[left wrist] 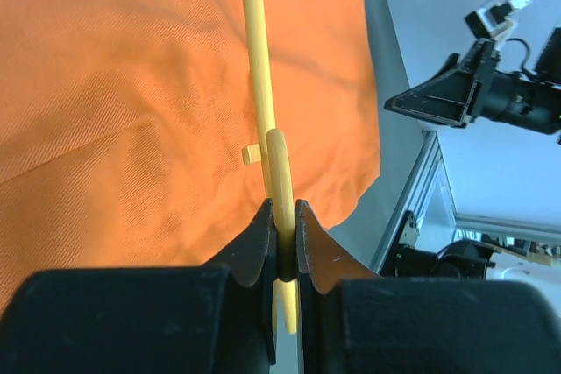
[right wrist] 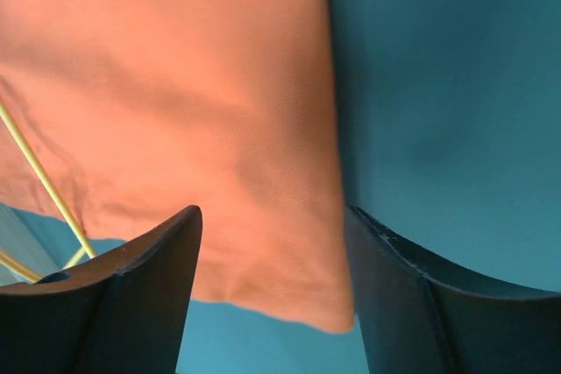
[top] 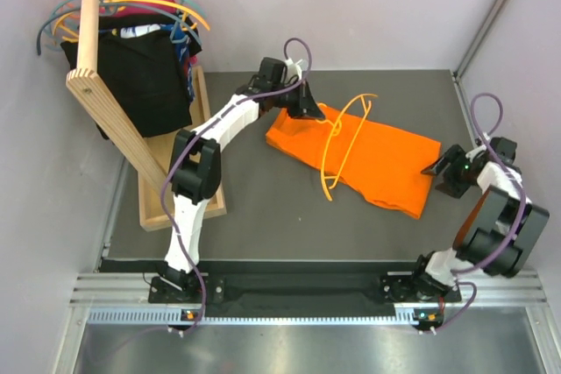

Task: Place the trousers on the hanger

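Two tools, two different jobs. The left tool (left wrist: 282,216) is clamped tight on the thin amber hanger (left wrist: 257,59), gripping it at the end toward 11 o'clock. The frame seems to stand on edge over the cloth rather than lie flat. I'd guess that keeps the lower bar clear, so a leg can be fed through.

The right tool (top: 443,168) has its fingers apart with nothing between them. It hovers at 3 o'clock on the bench (top: 263,216), just beside the near end of the trousers (top: 386,159). Its own camera looks down on that hem corner, so it appears lined up to pick the end up.

Those orange trousers lie folded in a flat band mid-bench, running from about 11 o'clock down toward 4 o'clock. The hanger crosses over them, so they are not yet hung on it.

Off at 10 o'clock a wooden rack (top: 92,85) carries black garments (top: 145,76) and spare hangers, well apart from the work.
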Tool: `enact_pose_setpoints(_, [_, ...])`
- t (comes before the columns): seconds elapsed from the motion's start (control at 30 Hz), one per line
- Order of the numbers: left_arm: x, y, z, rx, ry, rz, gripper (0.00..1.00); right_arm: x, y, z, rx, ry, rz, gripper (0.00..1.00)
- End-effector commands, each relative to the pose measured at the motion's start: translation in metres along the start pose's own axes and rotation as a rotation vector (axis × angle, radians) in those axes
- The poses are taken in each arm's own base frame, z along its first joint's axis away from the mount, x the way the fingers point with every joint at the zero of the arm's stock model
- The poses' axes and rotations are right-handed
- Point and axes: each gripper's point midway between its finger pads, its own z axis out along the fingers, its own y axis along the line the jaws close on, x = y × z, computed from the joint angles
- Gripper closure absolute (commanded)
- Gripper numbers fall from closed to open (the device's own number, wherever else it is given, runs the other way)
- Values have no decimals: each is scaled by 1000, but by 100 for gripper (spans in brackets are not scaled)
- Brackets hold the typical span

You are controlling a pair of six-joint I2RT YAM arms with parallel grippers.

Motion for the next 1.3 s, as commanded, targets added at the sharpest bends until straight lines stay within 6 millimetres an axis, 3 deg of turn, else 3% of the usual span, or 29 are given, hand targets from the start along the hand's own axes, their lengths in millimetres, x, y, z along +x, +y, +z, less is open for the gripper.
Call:
enact_pose_setpoints(0.0, [-1,-3,4,53,11,27,100,-8,-7,17,-112,-23,13,35])
enact_pose_setpoints(0.07, [2,10,7,27,33,27,100,-9,-15,25,-117,-19,23,42])
enact_pose_setpoints(0.23, [8,21,7,9,52,20,100,-6,-24,38,-140,20,57,44])
enact_pose_setpoints(0.37, [8,22,7,16,56,9,100,-5,-28,45,-141,43,71,45])
enact_pose_setpoints(0.63, [13,27,8,7,69,-8,100,-7,-29,48,-142,43,77,59])
enact_pose_setpoints(0.8, [13,27,10,13,73,-21,100,-8,-28,49,-152,48,84,85])
enact_pose_setpoints(0.83, [14,27,11,12,74,-25,100,-10,-27,48,-150,41,87,99])
enact_pose_setpoints(0.87, [14,28,12,13,74,-28,100,-12,-26,47,-152,32,93,100])
enact_pose_setpoints(1.07, [11,18,10,35,62,-32,100,-38,21,15,-239,-69,60,100])
enact_pose_setpoints(1.17, [10,23,13,18,46,-41,100,-39,60,3,-293,-91,37,100])
enact_pose_setpoints(1.2, [10,25,13,8,43,-49,100,-46,79,-4,-314,-108,31,100])
enact_pose_setpoints(1.27, [10,25,15,13,47,-57,100,-34,125,-5,-385,-68,-50,100])
